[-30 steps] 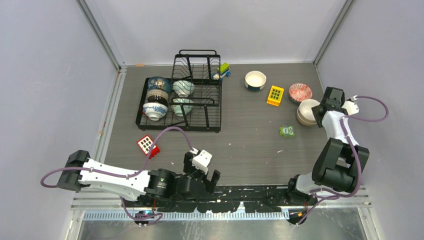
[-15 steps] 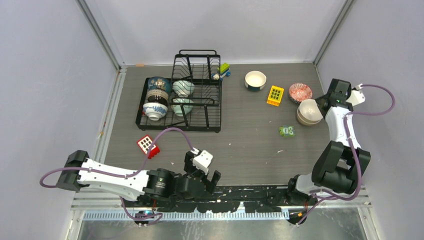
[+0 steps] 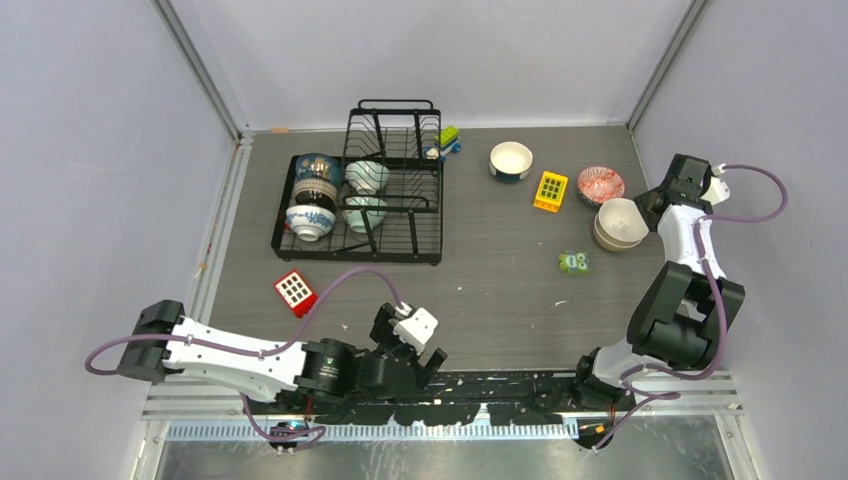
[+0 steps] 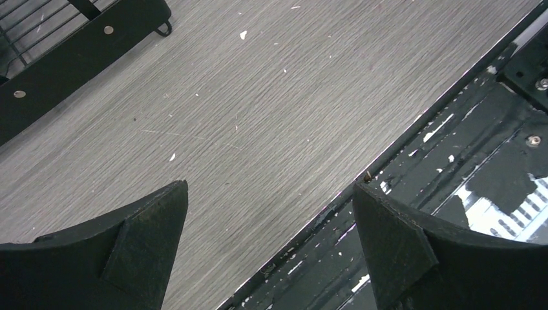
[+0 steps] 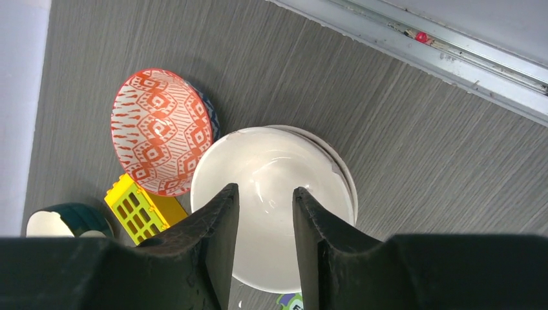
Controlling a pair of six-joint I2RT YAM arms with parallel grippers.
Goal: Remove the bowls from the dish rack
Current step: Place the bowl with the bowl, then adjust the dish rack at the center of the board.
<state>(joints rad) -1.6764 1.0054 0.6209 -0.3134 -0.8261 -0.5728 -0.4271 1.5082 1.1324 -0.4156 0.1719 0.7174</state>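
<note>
The black wire dish rack (image 3: pixel 420 235) stands at the back left; its corner shows in the left wrist view (image 4: pixel 71 58). It holds a blue-and-white patterned bowl (image 3: pixel 318 172), a white and blue bowl (image 3: pixel 309 222) and two pale green bowls (image 3: pixel 367 176) (image 3: pixel 362 213). On the table to the right sit a white and teal bowl (image 3: pixel 511 160), a red-patterned bowl (image 3: pixel 600 185) (image 5: pixel 160 132) and stacked cream bowls (image 3: pixel 619 223) (image 5: pixel 271 168). My right gripper (image 3: pixel 655 202) (image 5: pixel 265 194) hovers just right of and above the cream stack, slightly open and empty. My left gripper (image 3: pixel 425 365) (image 4: pixel 270 190) is wide open and empty over the table's near edge.
A yellow block (image 3: pixel 550 190) (image 5: pixel 139 210) lies between the teal and red-patterned bowls. A green block (image 3: pixel 573 262) lies below the cream stack, a red block (image 3: pixel 296 292) in front of the rack, and small toy blocks (image 3: pixel 447 140) behind it. The right wall is close to my right arm.
My right gripper has moved slightly towards the back, still by the cream bowls, and stands a little higher. My left gripper has barely moved.
</note>
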